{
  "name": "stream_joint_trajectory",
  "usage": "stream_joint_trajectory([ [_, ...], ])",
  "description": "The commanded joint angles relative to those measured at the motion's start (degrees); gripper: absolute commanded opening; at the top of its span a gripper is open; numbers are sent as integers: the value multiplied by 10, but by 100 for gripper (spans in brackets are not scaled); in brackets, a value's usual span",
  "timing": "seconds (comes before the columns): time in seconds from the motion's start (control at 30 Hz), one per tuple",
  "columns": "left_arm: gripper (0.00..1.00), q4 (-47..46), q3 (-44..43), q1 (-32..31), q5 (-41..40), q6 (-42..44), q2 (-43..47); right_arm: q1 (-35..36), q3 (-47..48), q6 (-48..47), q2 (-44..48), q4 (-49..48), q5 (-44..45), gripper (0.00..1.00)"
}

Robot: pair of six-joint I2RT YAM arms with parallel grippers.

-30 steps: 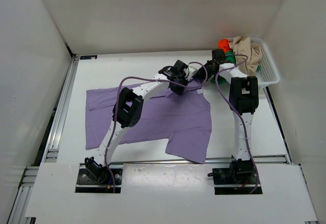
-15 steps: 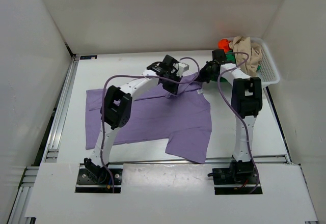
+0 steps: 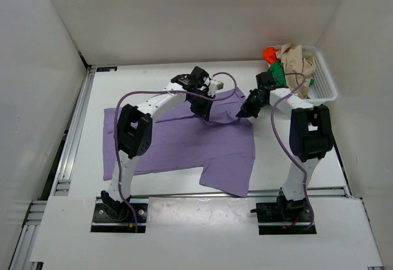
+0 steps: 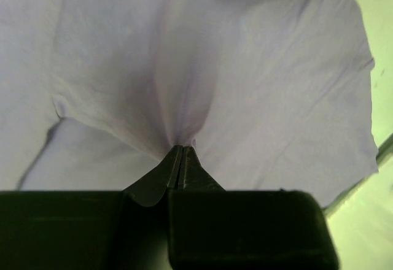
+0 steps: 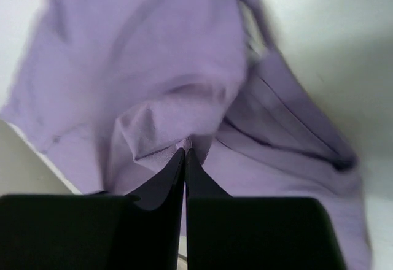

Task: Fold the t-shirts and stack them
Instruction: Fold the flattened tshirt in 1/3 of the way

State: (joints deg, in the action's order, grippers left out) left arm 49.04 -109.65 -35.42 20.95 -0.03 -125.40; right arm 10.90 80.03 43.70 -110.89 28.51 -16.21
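A lilac purple t-shirt [image 3: 184,144] lies spread on the white table. Its far edge is lifted between my two grippers. My left gripper [image 3: 206,113] is shut on a pinch of the purple cloth [image 4: 184,98], which fans out from the fingertips. My right gripper [image 3: 241,114] is shut on the shirt's far right part, with a bunched fold [image 5: 184,116] at its tips. The beige t-shirt [image 3: 298,64], the green one [image 3: 278,70] and the orange-red one [image 3: 269,53] are heaped in the basket at the back right.
The white mesh basket [image 3: 325,86] stands at the far right corner, close to the right wall. White walls enclose the table on three sides. A metal rail [image 3: 73,135] runs along the left edge. Purple cables loop over both arms.
Both grippers have drawn toward me from the far edge, pulling the shirt's far part up and over the body. The right arm has swung away from the basket.
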Motion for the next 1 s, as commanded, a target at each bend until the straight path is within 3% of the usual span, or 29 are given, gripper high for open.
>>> stream_joint_trajectory([
  [0.0,10,42,14,-3,24,0,16,-1,-43,-24,45,34,18,0],
  [0.43,10,65,24,-3,14,0,0,-1,-74,-58,52,66,14,0],
  [0.53,27,65,24,-3,8,0,-5,-1,-80,-58,46,72,8,1],
  [0.6,37,65,24,-3,3,0,-5,-1,-80,-58,46,79,8,7],
  [0.63,40,65,24,-3,3,0,-5,-1,-80,-58,46,79,8,17],
  [0.67,42,71,24,-3,3,0,-5,-1,-80,-58,46,86,18,20],
  [0.8,62,93,11,10,8,0,12,-1,-85,-71,84,98,73,23],
  [0.87,68,99,11,27,8,0,34,-1,-67,-80,105,98,105,26],
  [0.97,70,93,29,75,14,0,66,11,-21,-108,105,98,126,26],
])
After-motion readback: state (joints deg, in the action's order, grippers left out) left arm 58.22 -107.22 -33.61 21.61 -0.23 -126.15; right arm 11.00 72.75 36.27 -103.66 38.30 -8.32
